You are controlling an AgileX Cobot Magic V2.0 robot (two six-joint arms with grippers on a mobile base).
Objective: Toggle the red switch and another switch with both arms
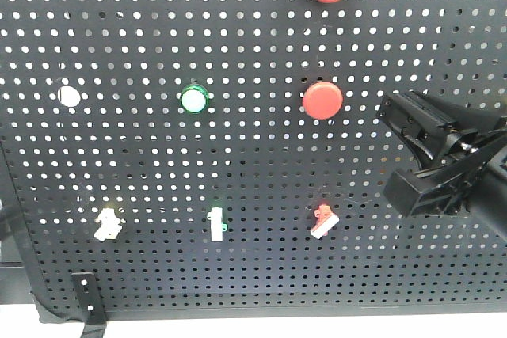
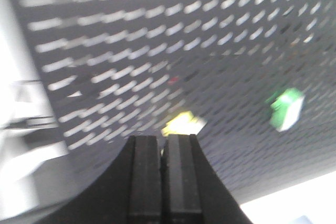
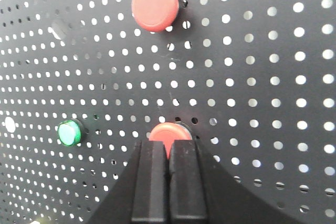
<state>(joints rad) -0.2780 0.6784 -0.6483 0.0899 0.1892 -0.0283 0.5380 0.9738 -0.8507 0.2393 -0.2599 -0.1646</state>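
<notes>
Both claws are sitting with fingers pressed together: the left claw [image 2: 164, 182] low-centre below the yellow switch [image 2: 182, 124], the right claw [image 3: 168, 182] fronting a round red button [image 3: 167, 134].

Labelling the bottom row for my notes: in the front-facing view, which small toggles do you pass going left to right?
Pale yellow-based toggle → green-based toggle → red switch.

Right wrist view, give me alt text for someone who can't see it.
The right gripper, jaws shut, points at a black pegboard just below a round red push button that it partly hides. A second red push button sits higher up, and a green round button lies to the left.
</notes>
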